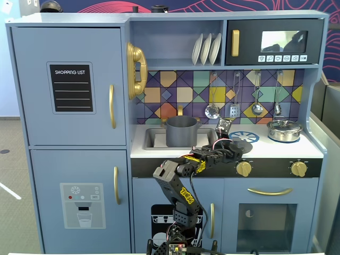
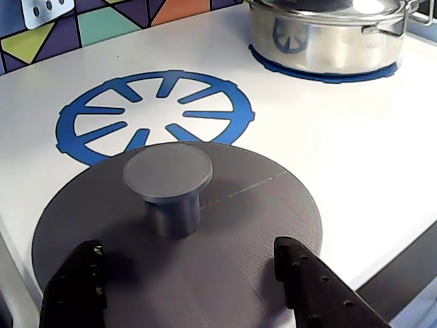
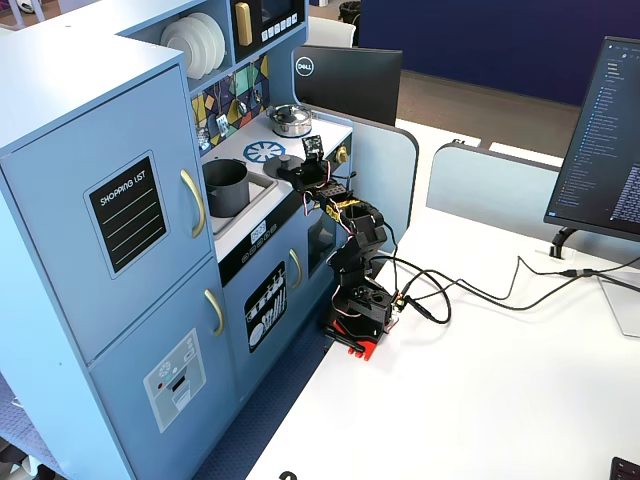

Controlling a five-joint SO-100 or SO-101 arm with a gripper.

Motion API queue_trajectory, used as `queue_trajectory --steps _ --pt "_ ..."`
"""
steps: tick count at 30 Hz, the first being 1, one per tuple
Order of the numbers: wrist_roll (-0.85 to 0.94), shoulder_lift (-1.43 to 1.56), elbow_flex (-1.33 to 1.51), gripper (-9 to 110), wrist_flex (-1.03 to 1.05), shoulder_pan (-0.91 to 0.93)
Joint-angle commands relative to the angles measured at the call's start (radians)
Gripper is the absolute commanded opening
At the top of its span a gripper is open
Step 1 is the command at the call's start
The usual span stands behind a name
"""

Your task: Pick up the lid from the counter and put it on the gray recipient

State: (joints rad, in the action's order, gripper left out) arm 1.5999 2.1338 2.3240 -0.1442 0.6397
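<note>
The flat matte dark-gray lid lies on the white counter, not yet lifted. The black gripper hangs near it with its jaws apart, either side of the knob. The tall gray pot in the sink sits uncovered.

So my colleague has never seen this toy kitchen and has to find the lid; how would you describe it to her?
Start at the white counter of the blue toy kitchen, then find the blue burner print right of the sink. The lid lies flat at that print's front edge: a matte dark-gray disc with a stubby centre knob, unlike the shiny silver pot behind.
</note>
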Motion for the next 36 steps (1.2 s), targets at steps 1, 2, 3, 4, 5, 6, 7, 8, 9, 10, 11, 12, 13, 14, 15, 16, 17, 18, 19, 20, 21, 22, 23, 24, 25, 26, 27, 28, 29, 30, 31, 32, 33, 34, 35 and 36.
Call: queue_trajectory --steps 1,2,3,4,5,6,7,8,9,10,11,12,13,14,15,16,17,18,19,20,21,22,23,24,25,26,27,28,29,30,31,32,33,34,35,36 --pt "0.012 -0.029 -0.097 22 -0.043 0.017" --pt "0.014 -0.04 -0.104 22 -0.043 0.015" --pt "0.014 -0.051 -0.112 22 -0.048 0.014" --pt "0.015 -0.064 -0.12 22 -0.054 0.012" --pt "0.015 -0.077 -0.126 22 -0.058 0.011" --pt "0.017 -0.089 -0.133 22 -0.064 0.009" --pt "0.017 -0.104 -0.143 22 -0.074 0.006" --pt "0.017 -0.12 -0.153 22 -0.081 0.006" --pt "0.018 -0.133 -0.163 22 -0.087 0.005" --pt "0.02 -0.15 -0.172 22 -0.097 0.002" --pt "0.02 -0.167 -0.183 21 -0.104 0.0" --pt "0.02 -0.183 -0.195 21 -0.109 0.0" --pt "0.021 -0.201 -0.207 21 -0.115 -0.003" --pt "0.021 -0.216 -0.218 21 -0.123 -0.003" --pt "0.021 -0.23 -0.227 21 -0.129 -0.006" --pt "0.021 -0.242 -0.235 21 -0.132 -0.008" --pt "0.023 -0.253 -0.241 21 -0.133 -0.008" --pt "0.023 -0.262 -0.245 20 -0.135 -0.009" --pt "0.023 -0.268 -0.249 20 -0.135 -0.009" --pt "0.023 -0.273 -0.249 20 -0.135 -0.011" --pt "0.02 -0.279 -0.25 19 -0.138 -0.012" --pt "0.018 -0.284 -0.25 18 -0.143 -0.014" --pt "0.017 -0.288 -0.25 16 -0.149 -0.017" --pt "0.02 -0.291 -0.249 14 -0.149 -0.02" --pt "0.031 -0.293 -0.245 8 -0.149 -0.023" --pt "0.046 -0.293 -0.239 2 -0.149 -0.028" --pt "0.044 -0.293 -0.233 0 -0.153 -0.031" --pt "0.04 -0.293 -0.229 0 -0.161 -0.034" --pt "0.035 -0.293 -0.221 0 -0.173 -0.037" --pt "0.034 -0.29 -0.215 0 -0.183 -0.04" --pt "0.034 -0.287 -0.209 0 -0.189 -0.044" --pt "0.035 -0.281 -0.206 0 -0.192 -0.046" --pt "0.041 -0.276 -0.202 0 -0.192 -0.046" --pt "0.051 -0.272 -0.199 0 -0.192 -0.048" --pt "0.06 -0.267 -0.198 0 -0.192 -0.049" --pt "0.064 -0.261 -0.198 0 -0.192 -0.051"
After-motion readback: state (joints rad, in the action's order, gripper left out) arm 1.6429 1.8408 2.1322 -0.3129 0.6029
